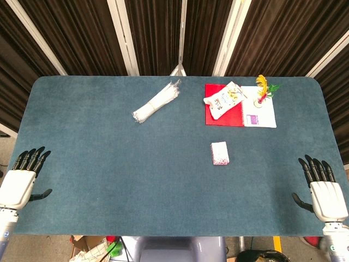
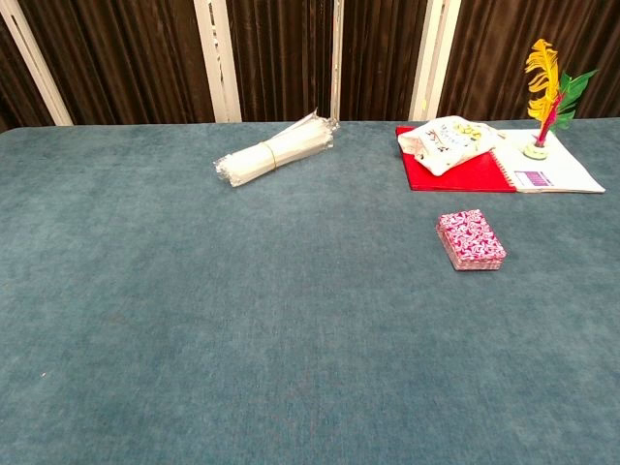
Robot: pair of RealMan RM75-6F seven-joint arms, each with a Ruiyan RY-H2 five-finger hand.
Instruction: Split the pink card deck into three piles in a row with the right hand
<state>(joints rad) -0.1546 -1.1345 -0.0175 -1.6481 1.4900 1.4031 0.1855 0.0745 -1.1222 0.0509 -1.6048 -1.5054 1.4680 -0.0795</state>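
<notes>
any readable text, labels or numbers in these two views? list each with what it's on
None can be read.
Snack bag on the red notebook: print too blurred to read.
White sheet: purple label with barcode-like marks, too small to read.
Pink card deck: pattern only, no words visible.
Bundle of clear wrapped sticks: no text visible.

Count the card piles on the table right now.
1: the pink card deck sits whole, in front of the red notebook. Right hand rests apart at the table edge.
</notes>
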